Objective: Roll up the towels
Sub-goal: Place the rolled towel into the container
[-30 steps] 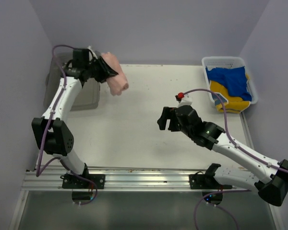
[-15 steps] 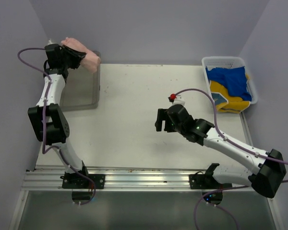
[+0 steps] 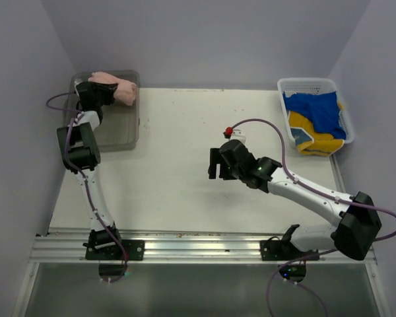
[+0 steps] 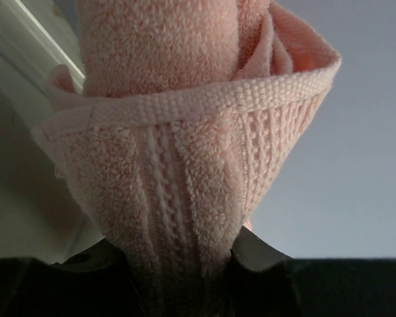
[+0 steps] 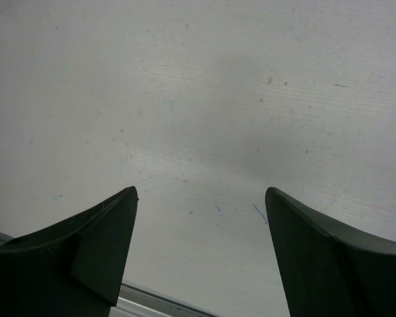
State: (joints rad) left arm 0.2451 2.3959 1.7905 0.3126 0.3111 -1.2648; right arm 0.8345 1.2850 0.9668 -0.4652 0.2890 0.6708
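My left gripper (image 3: 100, 93) is shut on a rolled pink towel (image 3: 117, 88) and holds it over the clear bin (image 3: 122, 135) at the table's far left corner. In the left wrist view the pink towel (image 4: 185, 132) fills the frame between the dark fingers. My right gripper (image 3: 215, 164) is open and empty, well above the bare white table (image 3: 178, 172) near its middle; the right wrist view shows only table between its fingers (image 5: 92, 244). Blue (image 3: 317, 109) and yellow (image 3: 313, 137) towels lie in the white basket (image 3: 310, 83) at the far right.
Purple-grey walls close in the table on the left, back and right. A metal rail (image 3: 185, 246) runs along the near edge with both arm bases on it.
My left gripper has carried the pink towel left and back from over the table to over the clear bin. My right gripper has come down slightly.
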